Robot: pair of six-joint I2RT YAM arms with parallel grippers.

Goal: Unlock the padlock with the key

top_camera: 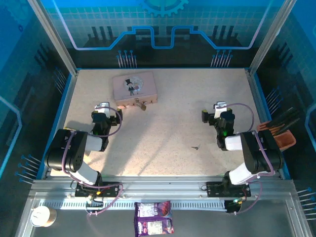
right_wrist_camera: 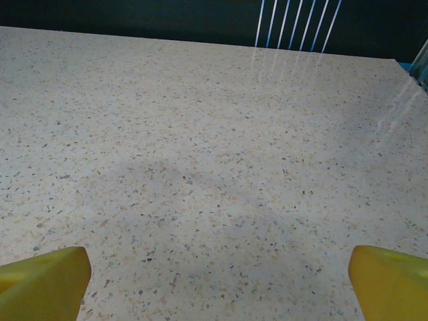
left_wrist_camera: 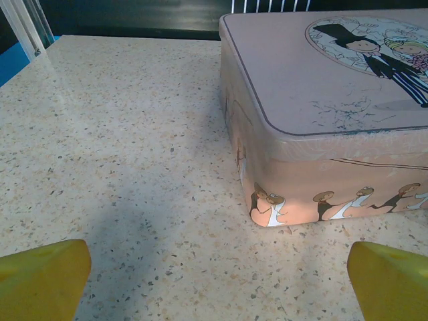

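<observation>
Top external: padlock (top_camera: 141, 105) at near edge of pink tin (top_camera: 134, 86), far-left part of table (top_camera: 173, 123). Key (top_camera: 196, 146) flat on table, centre-right, well apart from padlock. Left gripper (top_camera: 102, 106) near tin, jaws wide, holding nothing. Right gripper (top_camera: 219, 106) beyond key, same state. Left wrist: yellow fingers (left_wrist_camera: 41, 279) spread, tin corner ahead. Right wrist: fingers (right_wrist_camera: 41, 281) spread over bare table.

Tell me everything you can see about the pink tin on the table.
The pink tin is a flat rectangular box with rounded corners, looking like painted metal. Its lid is shut, scratched, and carries an oval cartoon of a couple; small figures run along the side wall. It lies flat on the speckled table, far side, left of centre, slightly turned. The padlock sits at its near edge.
</observation>
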